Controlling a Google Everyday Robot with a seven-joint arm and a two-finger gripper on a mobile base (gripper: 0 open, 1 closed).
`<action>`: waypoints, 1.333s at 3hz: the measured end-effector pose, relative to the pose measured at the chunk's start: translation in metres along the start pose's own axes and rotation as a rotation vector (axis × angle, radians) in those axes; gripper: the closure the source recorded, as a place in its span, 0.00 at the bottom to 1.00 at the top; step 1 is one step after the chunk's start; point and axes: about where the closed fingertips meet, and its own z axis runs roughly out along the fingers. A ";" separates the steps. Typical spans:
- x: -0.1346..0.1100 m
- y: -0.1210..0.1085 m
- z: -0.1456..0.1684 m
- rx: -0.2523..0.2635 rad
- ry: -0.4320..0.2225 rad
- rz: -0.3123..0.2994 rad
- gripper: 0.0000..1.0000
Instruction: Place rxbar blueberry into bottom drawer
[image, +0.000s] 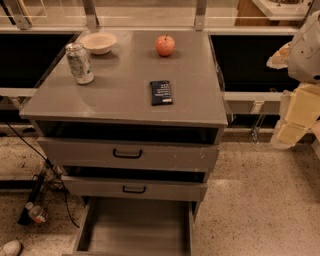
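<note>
The rxbar blueberry (161, 92) is wrapped in dark navy crossed by pale lines of text, and the same plain grey is carried by the cabinet top (125, 80) and the bottom drawer (135, 225). The can (80, 63) is coloured silver and green, the apple (165, 45) red-orange, the bowl (99, 42) off-white. At the right edge, the gripper (292, 122) is shown in pale yellow above a speckled beige floor (260, 200).

The rxbar blueberry (161, 92) lies flat on the grey cabinet top (120, 100), right of centre. Behind it stand a silver-green can (79, 62), a pale bowl (98, 42) and a red apple (165, 45). The bottom drawer (135, 227) is pulled out below two upper drawers (127, 155). The gripper (292, 125) hangs at the right edge, well apart from the bar.
</note>
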 end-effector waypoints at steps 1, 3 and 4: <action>-0.001 0.000 0.000 0.003 -0.001 0.001 0.00; -0.047 -0.027 0.017 -0.019 -0.067 0.017 0.00; -0.062 -0.035 0.029 -0.037 -0.054 0.014 0.00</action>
